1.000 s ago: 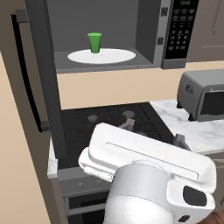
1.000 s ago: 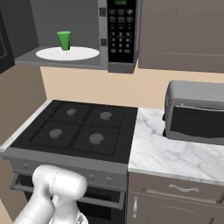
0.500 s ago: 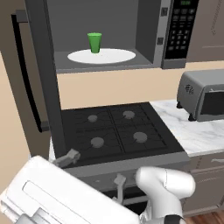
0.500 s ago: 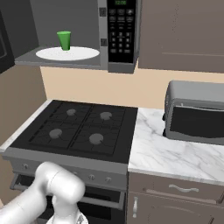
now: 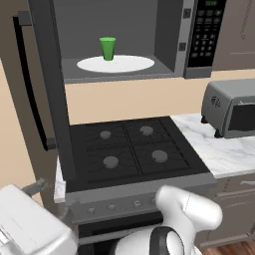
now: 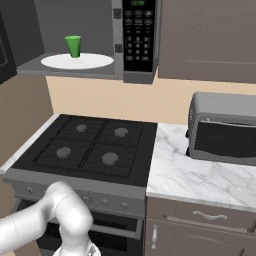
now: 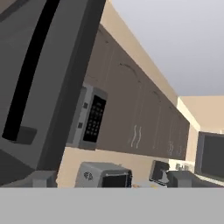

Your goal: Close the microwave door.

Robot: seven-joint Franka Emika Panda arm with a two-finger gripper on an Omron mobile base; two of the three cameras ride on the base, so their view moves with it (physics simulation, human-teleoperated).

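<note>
The microwave door (image 5: 55, 94) stands swung wide open to the left, edge-on over the stove's left side, its thin black bar handle (image 5: 29, 84) facing outward. In the hand view the door (image 7: 65, 65) rises close at the left, seen from below, with the handle (image 7: 33, 70) running up it. My gripper (image 7: 114, 179) is open with nothing between its fingers. My white hand sits low at the left, below the door's bottom corner, with one fingertip (image 5: 38, 187) pointing up. Inside the microwave (image 6: 137, 40) a green cup (image 5: 107, 48) stands on a white plate (image 5: 115, 63).
A black four-burner stove (image 5: 129, 149) lies under the microwave, with the oven front below it. A silver toaster oven (image 6: 225, 130) stands on the marble counter (image 6: 190, 175) to the right. Brown wall cabinets (image 6: 210, 40) hang right of the microwave.
My arm has swung from in front of the stove down to the lower left, and the hand now sits under the open door. The door and the gripper's opening are unchanged.
</note>
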